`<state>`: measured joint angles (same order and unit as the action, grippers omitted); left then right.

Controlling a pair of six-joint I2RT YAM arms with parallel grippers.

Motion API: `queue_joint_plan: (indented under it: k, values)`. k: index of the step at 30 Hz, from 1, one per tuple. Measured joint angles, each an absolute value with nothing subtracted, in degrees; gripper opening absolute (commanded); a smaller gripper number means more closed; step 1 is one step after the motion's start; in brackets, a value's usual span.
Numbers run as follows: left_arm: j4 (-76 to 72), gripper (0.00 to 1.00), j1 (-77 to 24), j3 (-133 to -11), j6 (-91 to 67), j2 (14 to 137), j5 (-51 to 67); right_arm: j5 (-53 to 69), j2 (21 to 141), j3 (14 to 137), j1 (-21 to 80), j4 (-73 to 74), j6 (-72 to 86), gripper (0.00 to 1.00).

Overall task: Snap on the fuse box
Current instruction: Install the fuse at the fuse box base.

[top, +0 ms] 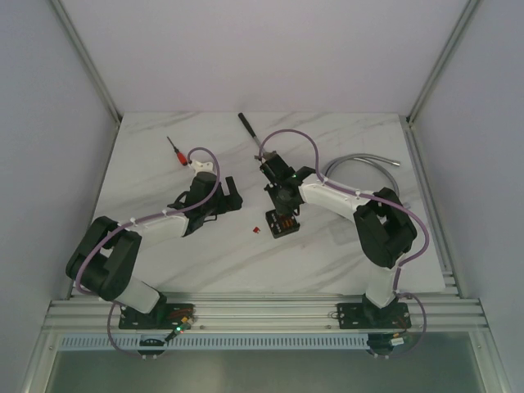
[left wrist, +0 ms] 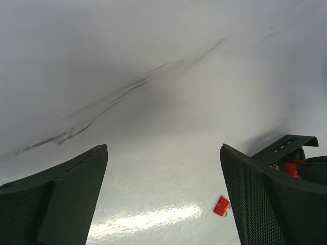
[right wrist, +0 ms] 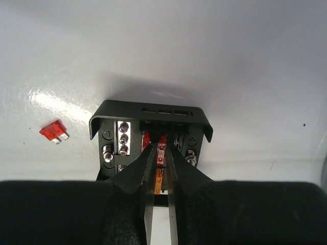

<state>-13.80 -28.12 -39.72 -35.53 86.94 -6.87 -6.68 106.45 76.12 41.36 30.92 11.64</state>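
Fuse box (top: 282,223) sits about mid-counter (top: 344,254), open face up. In the R wrist view I see red + orange fuses and silver screw terminals inside, w/ a slotted black flap at the box's far edge. My R fingers (right wrist: 162,153) are right on top of the box, coming in from its far side. They're nearly closed, only a thin gap, and a red fuse (right wrist: 159,181) seated in the box stands in that gap. Can't tell if they actually pinch it or just flank it.

Loose red fuse (right wrist: 53,132) lies flat just left of the box, not touching it. Further left of the box, L fingers (left wrist: 163,153) hang low over the counter, spread wide, nothing between them. A corner of the box shows past one finger in the L wrist view.

Beyond the box: a black tool (top: 248,124) behind it and a bit left, a red-handled screwdriver (top: 176,151) far back-left, and a grey hose (top: 364,164) curving back-right.
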Motion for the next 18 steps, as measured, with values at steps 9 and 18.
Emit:
queue_joint_plan:
  k: [9,18]
  values:
    - [-13.80,1.00,-28.12,-39.59,-35.53,86.48,-6.83,-6.66,106.43,75.83,41.36,30.55,12.21,0.07]
    - [-13.78,1.00,-28.12,-39.11,-35.55,86.13,-6.81,-6.94,105.84,74.46,41.36,29.15,12.27,0.00]
